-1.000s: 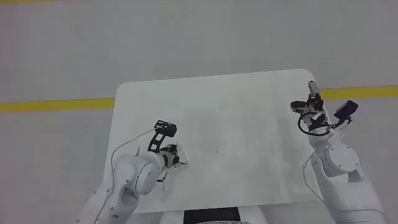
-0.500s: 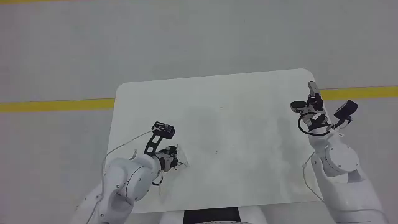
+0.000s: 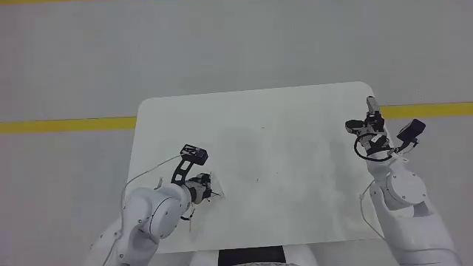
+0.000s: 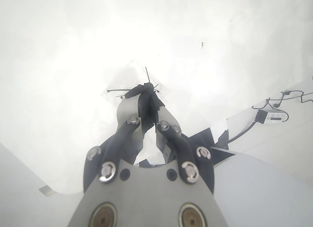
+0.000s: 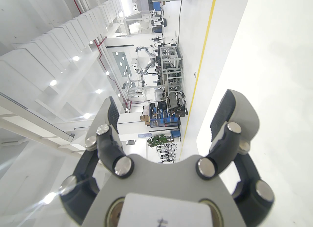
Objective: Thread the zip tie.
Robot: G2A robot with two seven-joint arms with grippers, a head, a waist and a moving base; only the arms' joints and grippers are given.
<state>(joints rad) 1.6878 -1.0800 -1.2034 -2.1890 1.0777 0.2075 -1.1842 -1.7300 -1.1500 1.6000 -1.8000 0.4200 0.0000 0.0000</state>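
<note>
Left gripper (image 4: pixel 146 90), lower left in the top view, pinched a black zip tie (image 4: pixel 114 90); right gripper (image 5: pixel 171 113), at the right edge, gaped apart

Robotics lab; yellow floor line (image 5: pixel 204 49), robot workcells (image 5: pixel 168 66) behind.

We find no legible text; the label on the power adapter (image 4: pixel 275 116) is too small for us to read.
</note>
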